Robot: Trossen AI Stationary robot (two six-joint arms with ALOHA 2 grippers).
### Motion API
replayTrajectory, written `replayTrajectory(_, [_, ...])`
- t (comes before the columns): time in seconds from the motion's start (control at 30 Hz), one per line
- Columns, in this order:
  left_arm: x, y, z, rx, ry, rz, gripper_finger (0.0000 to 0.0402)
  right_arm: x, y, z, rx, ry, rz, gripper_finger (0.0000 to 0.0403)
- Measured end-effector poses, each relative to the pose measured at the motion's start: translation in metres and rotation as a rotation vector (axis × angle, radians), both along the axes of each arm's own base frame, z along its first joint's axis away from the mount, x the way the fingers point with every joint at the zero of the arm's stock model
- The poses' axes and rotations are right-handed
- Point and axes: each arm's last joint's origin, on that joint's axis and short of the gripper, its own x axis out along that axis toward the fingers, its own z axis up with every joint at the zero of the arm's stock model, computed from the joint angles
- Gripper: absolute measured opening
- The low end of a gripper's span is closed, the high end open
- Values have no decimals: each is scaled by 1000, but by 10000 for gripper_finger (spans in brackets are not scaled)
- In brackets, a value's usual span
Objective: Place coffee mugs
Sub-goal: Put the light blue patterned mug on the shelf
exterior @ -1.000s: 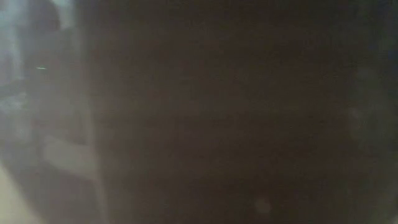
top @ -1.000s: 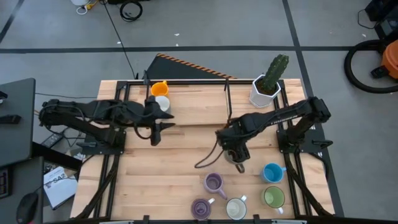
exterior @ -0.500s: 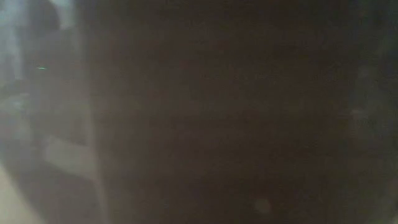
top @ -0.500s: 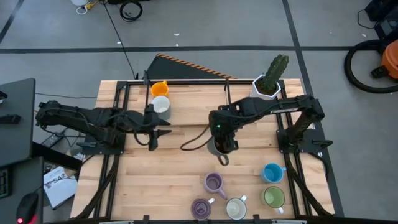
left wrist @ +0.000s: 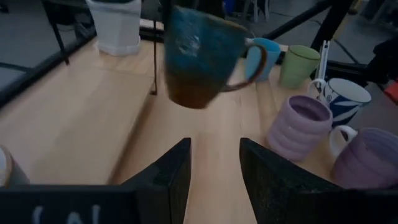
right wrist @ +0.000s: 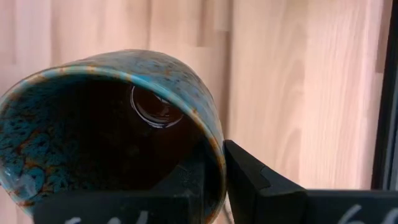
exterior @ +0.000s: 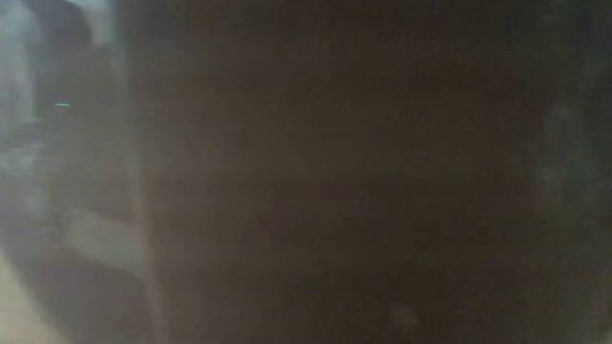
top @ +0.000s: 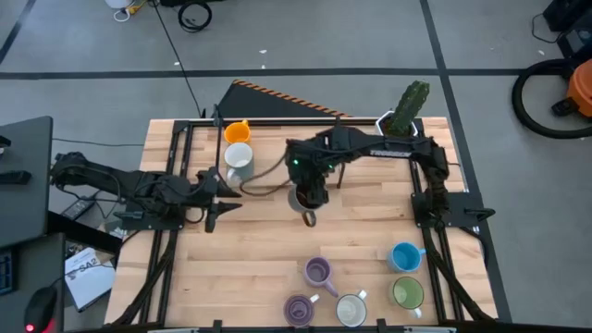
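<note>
My right gripper (right wrist: 214, 171) is shut on a dark brown mug with blue speckles (top: 303, 205), held in the air over the table's middle; the left wrist view shows this mug (left wrist: 199, 59) too. My left gripper (top: 222, 211) stands open and empty near the table's left side. An orange mug (top: 238, 131) and a white mug (top: 239, 155) stand at the far left. Two purple mugs (top: 318, 271) (top: 298, 310), a white mug (top: 351, 310), a green mug (top: 407, 294) and a blue mug (top: 404, 257) stand on their bases at the near right. My right gripper holds the dark mug by its rim (right wrist: 214, 155), one finger (right wrist: 186, 180) inside the mug and the other (right wrist: 249, 171) outside its wall. The fingers come steeply from above. The mug hangs below them, slightly tilted and lifted clear of the table, its handle (left wrist: 255, 59) free.
A white angular pot with a green cactus (top: 396, 125) stands at the far right, partly behind my right arm. Black frame rails (top: 185, 176) run along both sides of the table. Something dark and close fills the low view.
My right gripper has carried the dark mug up and from the near right toward the table's far left, over the middle. My left gripper has drawn back toward the table's left edge and sunk lower, staying open.
</note>
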Motion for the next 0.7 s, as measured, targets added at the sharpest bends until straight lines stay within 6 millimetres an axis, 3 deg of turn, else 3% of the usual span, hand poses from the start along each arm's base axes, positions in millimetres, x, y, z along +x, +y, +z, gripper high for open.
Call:
replayTrajectory(0.13, [0,-3,-11,-5,-15,-23,141,13,-22,-6,34,-5,-29,45])
replayTrajectory(0.47, [0,-7,-12,11,-37,-53,141,48,-75,-27,50,-41,-109,45])
replayTrajectory(0.7, [0,-7,-12,-15,-35,-44,141,51,-105,-45,62,-36,-141,46])
